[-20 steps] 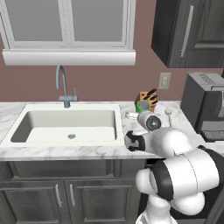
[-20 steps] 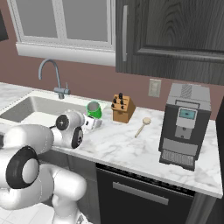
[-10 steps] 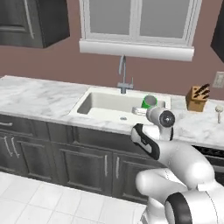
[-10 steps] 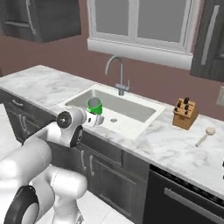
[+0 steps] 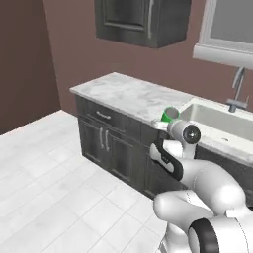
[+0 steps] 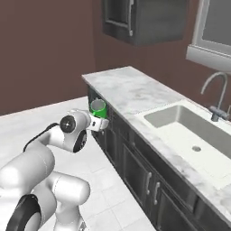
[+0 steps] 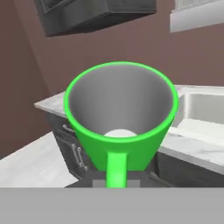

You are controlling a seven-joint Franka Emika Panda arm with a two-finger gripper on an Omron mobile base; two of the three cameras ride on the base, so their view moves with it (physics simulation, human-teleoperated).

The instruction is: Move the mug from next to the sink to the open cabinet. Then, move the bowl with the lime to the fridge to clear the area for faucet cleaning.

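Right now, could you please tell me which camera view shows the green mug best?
The hand view: the mug fills the centre, with its open mouth, grey inside and handle plain to see. In the left base view the mug is a small green patch behind the wrist. In the right base view the mug sits upright, small, at the arm's end.

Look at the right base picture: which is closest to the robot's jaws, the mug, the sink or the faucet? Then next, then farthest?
1. The mug: right in the gripper, held upright.
2. The sink: across the counter, to the right.
3. The faucet: behind the sink, farthest right.
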